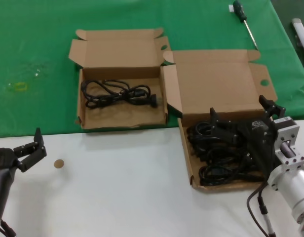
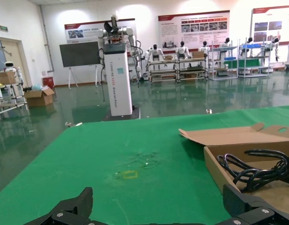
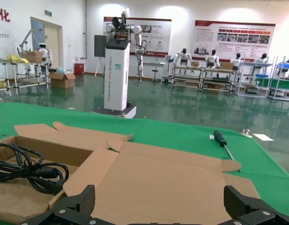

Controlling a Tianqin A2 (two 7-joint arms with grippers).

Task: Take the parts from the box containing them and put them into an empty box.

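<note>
Head view: no readable writing. The right gripper (image 1: 241, 116), fingers spread wide and empty, hangs over the full box (image 1: 191, 163) of tangled cables (image 1: 221, 158). The short-lidded box (image 1: 164, 116) holds one cable (image 1: 117, 94) lying left-right. The left gripper (image 1: 31, 148) rests open and empty.

Left wrist view: that cable (image 2: 257, 168) fills only part of its box (image 2: 215, 164).

Right wrist view: a screwdriver (image 3: 222, 140) lies on green cloth (image 3: 276, 178).

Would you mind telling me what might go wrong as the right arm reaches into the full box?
1. The cables in the big-lidded box lie tangled, so the open right hand above them may lift several together.
2. A dangling plug might snag the side flap overlapping the short-lidded box, which holds one cable bundle.
</note>
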